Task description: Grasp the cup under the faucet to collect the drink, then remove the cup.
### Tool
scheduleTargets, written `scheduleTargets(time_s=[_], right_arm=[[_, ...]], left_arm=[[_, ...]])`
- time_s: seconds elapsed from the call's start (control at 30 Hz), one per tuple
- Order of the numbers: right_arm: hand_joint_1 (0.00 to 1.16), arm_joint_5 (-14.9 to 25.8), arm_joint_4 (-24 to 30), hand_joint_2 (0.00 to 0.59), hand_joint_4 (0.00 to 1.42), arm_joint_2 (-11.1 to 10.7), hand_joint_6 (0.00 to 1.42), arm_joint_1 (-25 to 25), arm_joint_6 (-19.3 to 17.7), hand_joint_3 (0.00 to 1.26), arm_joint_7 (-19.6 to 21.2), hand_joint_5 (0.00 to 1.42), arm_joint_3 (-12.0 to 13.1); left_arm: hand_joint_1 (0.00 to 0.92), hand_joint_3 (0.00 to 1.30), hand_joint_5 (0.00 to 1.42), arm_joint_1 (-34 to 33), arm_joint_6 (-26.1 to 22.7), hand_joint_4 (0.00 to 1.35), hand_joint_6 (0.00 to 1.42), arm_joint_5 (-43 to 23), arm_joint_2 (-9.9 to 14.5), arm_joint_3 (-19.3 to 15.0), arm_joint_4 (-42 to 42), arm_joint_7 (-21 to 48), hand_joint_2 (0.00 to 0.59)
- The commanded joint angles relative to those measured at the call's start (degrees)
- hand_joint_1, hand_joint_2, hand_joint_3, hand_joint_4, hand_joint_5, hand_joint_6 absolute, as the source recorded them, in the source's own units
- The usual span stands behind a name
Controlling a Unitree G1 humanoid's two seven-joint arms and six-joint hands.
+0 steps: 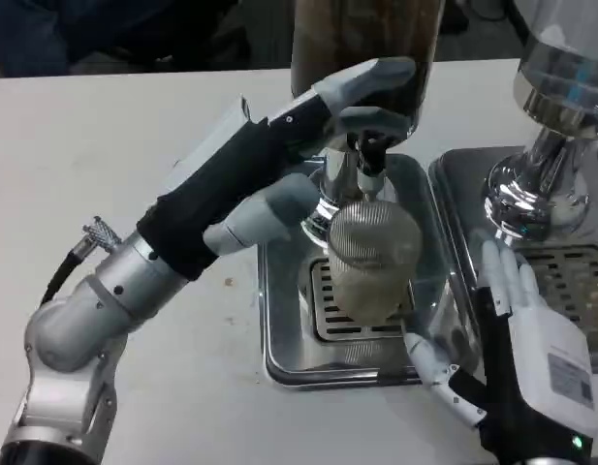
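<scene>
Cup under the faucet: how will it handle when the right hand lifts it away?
The cup looks thin, ribbed and translucent, so probably squeezable. It appears partly filled, so apt to spill if tilted. It stands on a slotted drip tray, which may be wet.

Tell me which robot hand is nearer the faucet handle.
Left. The left robot hand rests on the faucet handle above the cup; the right robot hand sits lower, beside the tray.

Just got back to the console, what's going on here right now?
The left hand is up at the dispenser's faucet, fingers on its tap. A ribbed cup sits below the spout over the metal drip tray, already holding pale drink. The right hand reaches toward the cup from the side; I can't tell if it's touching.
</scene>
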State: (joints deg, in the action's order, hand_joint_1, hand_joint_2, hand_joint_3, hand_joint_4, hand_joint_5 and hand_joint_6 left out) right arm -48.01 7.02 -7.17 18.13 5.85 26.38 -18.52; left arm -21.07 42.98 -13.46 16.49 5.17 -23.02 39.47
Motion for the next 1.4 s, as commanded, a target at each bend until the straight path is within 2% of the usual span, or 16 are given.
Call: scheduleTargets(time_s=[0.03, 0.43, 0.7, 0.8, 1.0, 1.1, 1.27, 1.4], right_arm=[[0.27, 0.60, 0.11, 0.341, 0.00, -0.13, 0.10, -0.48, -0.57, 0.00, 0.20, 0.00, 0.39], [0.27, 1.45, -0.11, 0.341, 0.00, -0.50, 0.11, -0.98, -0.68, 0.00, -0.44, 0.00, 0.27], [0.27, 3.33, -0.22, 0.341, 0.00, -0.45, 0.11, -1.12, -1.35, 0.00, -0.92, 0.00, 0.66], [0.27, 6.87, -0.37, 0.341, 0.00, -0.83, 0.11, -1.28, -3.55, 0.00, -2.22, 0.00, 1.41], [0.39, 16.93, -1.90, 0.282, 0.00, -1.05, 0.05, -3.24, -8.58, 0.00, -7.84, 0.00, 3.93], [0.45, 20.63, -3.20, 0.278, 0.00, -1.31, 0.01, -4.72, -10.32, 0.00, -10.75, 0.00, 5.01], [0.55, 25.45, -5.41, 0.236, 0.00, -1.81, 0.00, -7.83, -10.33, 0.00, -16.10, 0.00, 6.52], [0.59, 26.66, -7.09, 0.224, 0.00, -1.97, 0.00, -9.85, -9.96, 0.00, -18.10, 0.00, 7.10]], left_arm=[[0.000, 0.15, 0.29, 1.79, 1.42, 0.11, 0.21, 3.02, 1.22, 0.96, 2.47, 0.86, 0.077], [0.000, 0.19, 0.32, 3.62, 4.03, 0.14, 0.24, 8.67, 4.15, 1.99, 4.68, -1.29, 0.088], [0.000, 0.21, 0.33, 4.75, 5.36, 0.16, 0.25, 10.55, 4.52, 2.86, 5.43, -2.74, 0.089], [0.000, 0.21, 0.33, 4.64, 5.63, 0.16, 0.25, 10.62, 4.59, 2.77, 5.29, -3.43, 0.089], [0.000, 0.22, 0.33, 4.80, 5.74, 0.16, 0.25, 10.78, 4.59, 2.64, 5.17, -4.47, 0.089], [0.000, 0.22, 0.33, 4.81, 5.70, 0.17, 0.25, 10.59, 4.68, 2.46, 5.12, -4.85, 0.089], [0.000, 0.23, 0.33, 4.83, 5.44, 0.18, 0.25, 10.32, 4.86, 2.22, 5.09, -5.25, 0.090], [0.000, 0.23, 0.33, 4.76, 5.52, 0.18, 0.25, 10.16, 4.92, 2.11, 4.77, -5.31, 0.090]])
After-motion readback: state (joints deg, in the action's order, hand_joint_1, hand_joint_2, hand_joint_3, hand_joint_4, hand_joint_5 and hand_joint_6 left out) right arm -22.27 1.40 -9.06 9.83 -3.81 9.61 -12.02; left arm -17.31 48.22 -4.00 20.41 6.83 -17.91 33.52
